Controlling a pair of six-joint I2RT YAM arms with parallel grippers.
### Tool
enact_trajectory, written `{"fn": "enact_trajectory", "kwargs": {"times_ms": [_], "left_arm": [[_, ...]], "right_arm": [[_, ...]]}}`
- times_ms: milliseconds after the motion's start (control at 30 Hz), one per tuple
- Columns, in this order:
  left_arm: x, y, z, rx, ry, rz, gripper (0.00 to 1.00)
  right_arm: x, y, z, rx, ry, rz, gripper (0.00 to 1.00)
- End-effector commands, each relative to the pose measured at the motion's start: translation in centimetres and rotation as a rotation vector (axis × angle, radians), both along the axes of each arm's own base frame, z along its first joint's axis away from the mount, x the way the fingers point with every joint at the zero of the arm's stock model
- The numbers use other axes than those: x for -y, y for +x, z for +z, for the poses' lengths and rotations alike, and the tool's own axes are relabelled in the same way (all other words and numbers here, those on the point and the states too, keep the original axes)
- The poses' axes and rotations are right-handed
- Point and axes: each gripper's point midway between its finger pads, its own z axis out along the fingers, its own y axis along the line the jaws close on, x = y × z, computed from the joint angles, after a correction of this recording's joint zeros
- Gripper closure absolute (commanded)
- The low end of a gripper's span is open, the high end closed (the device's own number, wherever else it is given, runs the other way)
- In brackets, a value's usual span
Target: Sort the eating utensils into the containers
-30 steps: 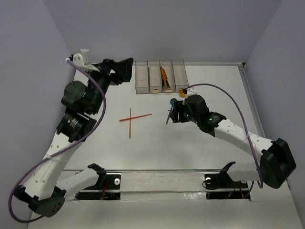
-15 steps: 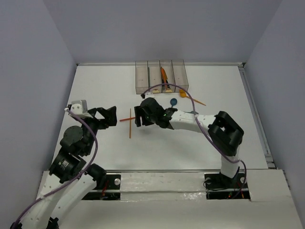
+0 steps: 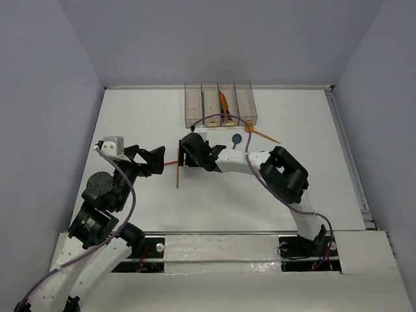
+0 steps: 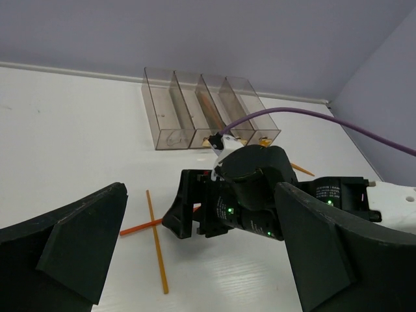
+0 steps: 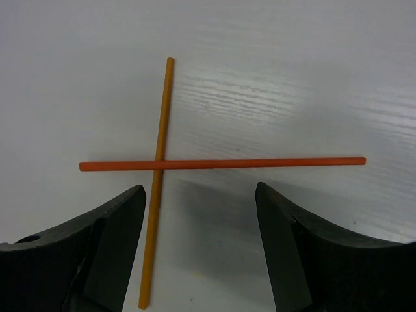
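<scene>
Two thin sticks lie crossed on the white table: a red one (image 5: 260, 162) and an orange one (image 5: 157, 188). In the top view the cross (image 3: 177, 168) sits between both grippers. My right gripper (image 5: 201, 224) is open and empty, hovering just above the cross with the red stick ahead of its fingertips; it also shows in the top view (image 3: 186, 155) and the left wrist view (image 4: 185, 211). My left gripper (image 3: 158, 161) is open and empty, just left of the cross. The clear grey containers (image 3: 219, 116) stand at the back; an orange utensil (image 3: 223, 103) lies in the third bin.
A blue round-headed spoon (image 3: 236, 138) lies in front of the bins. Another orange stick (image 3: 266, 136) lies right of the bins' front. The right arm (image 3: 260, 162) stretches across the table's middle. Walls close the table at the left, back and right.
My right gripper swung left from beside the blue spoon to over the crossed sticks. My left arm pulled back from near the bins to just left of the sticks.
</scene>
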Motion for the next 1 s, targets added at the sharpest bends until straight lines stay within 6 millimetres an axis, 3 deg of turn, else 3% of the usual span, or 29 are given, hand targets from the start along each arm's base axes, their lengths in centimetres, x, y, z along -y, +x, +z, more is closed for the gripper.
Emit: {"fn": "enact_trajectory", "kwargs": {"times_ms": [0,300,600,967], "left_arm": [[0.6,-0.1,0.9,0.042,-0.008,-0.037,0.01],[0.7,0.1,0.6,0.031,0.0,-0.034,0.01],[0.8,0.5,0.2,0.015,0.011,-0.027,0.01],[0.2,1.1,-0.1,0.0,0.021,0.017,0.01]], "right_arm": [[-1.5,2.0,2.1,0.052,0.062,-0.067,0.25],[-1.2,3.0,0.3,0.041,0.012,-0.094,0.26],[-0.2,4.3,-0.9,0.077,-0.138,-0.098,0.35],[0.3,4.2,-2.3,0.07,-0.256,-0.02,0.46]]}}
